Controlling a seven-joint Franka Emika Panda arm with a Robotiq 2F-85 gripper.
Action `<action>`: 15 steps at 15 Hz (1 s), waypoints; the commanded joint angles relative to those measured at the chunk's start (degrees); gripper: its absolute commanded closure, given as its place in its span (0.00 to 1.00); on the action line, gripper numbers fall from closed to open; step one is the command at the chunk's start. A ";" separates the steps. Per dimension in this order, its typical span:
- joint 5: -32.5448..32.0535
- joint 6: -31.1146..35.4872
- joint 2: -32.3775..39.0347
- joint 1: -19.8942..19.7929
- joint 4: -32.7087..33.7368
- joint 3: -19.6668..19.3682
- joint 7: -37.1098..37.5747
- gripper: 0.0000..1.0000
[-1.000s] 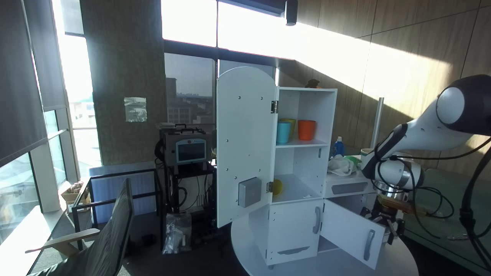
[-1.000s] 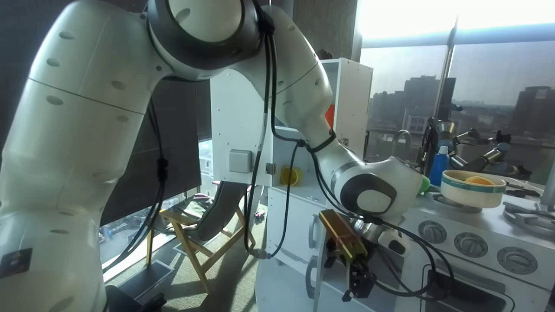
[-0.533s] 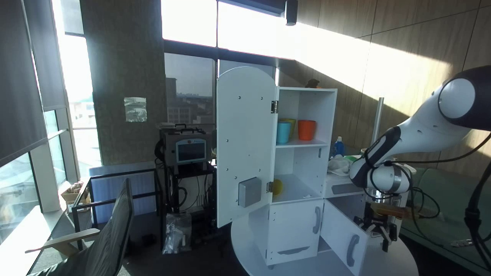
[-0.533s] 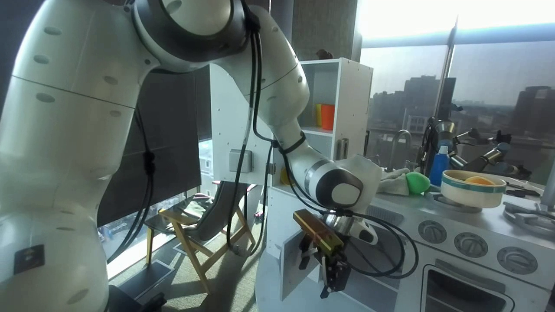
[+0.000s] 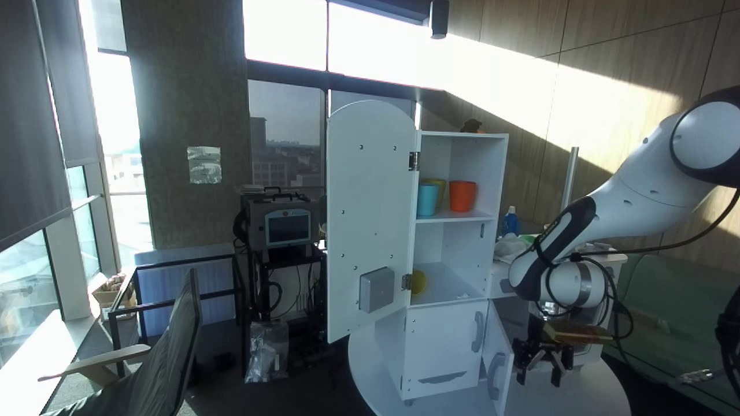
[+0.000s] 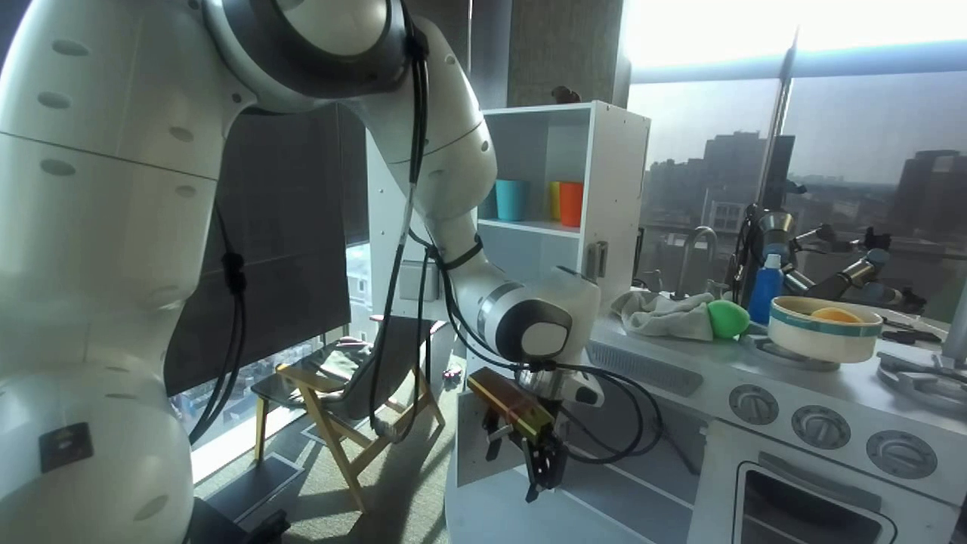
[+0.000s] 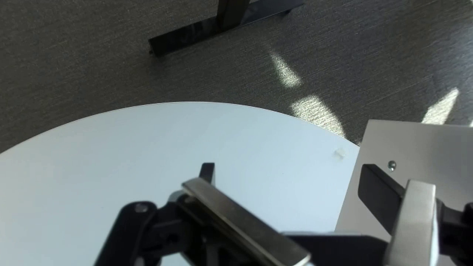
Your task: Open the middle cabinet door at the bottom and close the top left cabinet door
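Change over the last second: the middle cabinet door at the bottom (image 5: 497, 345) swings wider. It hangs beside the base of the shelf tower (image 5: 488, 167), free edge now pointing outward from the shelf tower's front, panel nearly edge-on in an exterior view. The gripper (image 5: 538, 379) travels with it, closer to the shelf tower's front than a second ago, above the white table (image 7: 122, 155).

Jaws: spread apart, nothing held. In the wrist view a finger (image 7: 380, 194) overlaps what looks like the door's inner face; touching or just beside, cannot tell. Reading: a push from inside, not a pull.

Top left cabinet door (image 5: 370, 219): unmoved, wide open, out from the shelf tower's opposite side.

Status (judged): opening nearly done, closing not begun. Next: back clear, then press the tall panel's outer face toward the shelf tower. Risk: brushing the lower panel shut on retreat.
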 commanded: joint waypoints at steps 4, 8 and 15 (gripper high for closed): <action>4.57 6.05 -5.35 -0.85 -7.46 2.45 -10.79 0.00; 9.10 6.39 -8.65 -1.96 -9.93 1.47 -13.41 0.00; 14.60 9.55 -23.78 -2.17 -20.78 -3.21 -24.14 0.00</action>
